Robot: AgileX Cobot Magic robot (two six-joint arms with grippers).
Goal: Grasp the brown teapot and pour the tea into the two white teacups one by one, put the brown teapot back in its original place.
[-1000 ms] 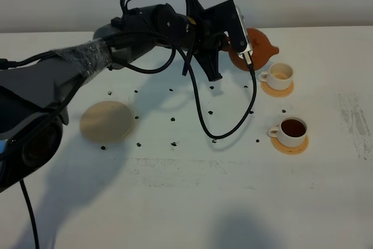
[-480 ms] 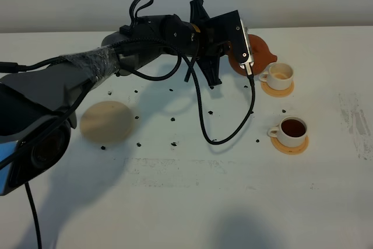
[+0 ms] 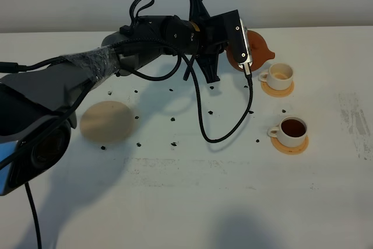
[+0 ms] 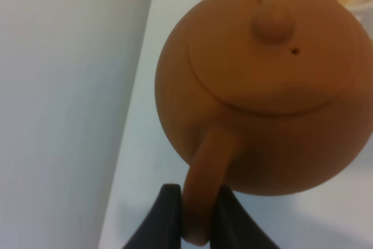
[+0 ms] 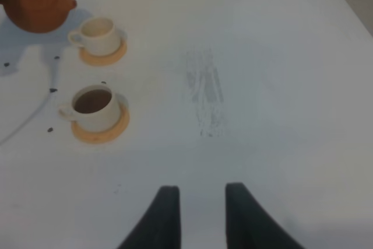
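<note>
We see the left jaws clamped on the loop handle of the teapot, one finger on each side of the loop. The pot hangs in the air at the far side of the surface, its spout turned toward the far cup and just beside that cup's rim. The right jaws stand a little apart with nothing between them, high over bare surface and well away from the cups.

The near cup holds dark tea close to its brim. The far cup shows a pale inside, and we cannot tell how much tea is in it. We judge this to be the second pour.

Several things could go wrong from here:

- **Missed pour:** from the high view the spout looks to sit at the cup's edge, not over its middle. A tilt from this spot could send tea onto the orange coaster or the surface.
- **Pot turning in the grip:** the hold is only on a narrow, rounded handle, so the heavy pot could swivel between the fingers as it tips.
- **Lid falling:** the knobbed lid sits loose as far as we can see, and a steep tilt might let it slide off into the cup.
- **Cable catching the full cup:** the black cable hangs from the wrist in a loop that ends near the full cup. A sweep of the arm could drag the cable against that cup.
- **Spill on the way back:** the beige coaster lies well apart, so the pot should be level before that trip.
</note>
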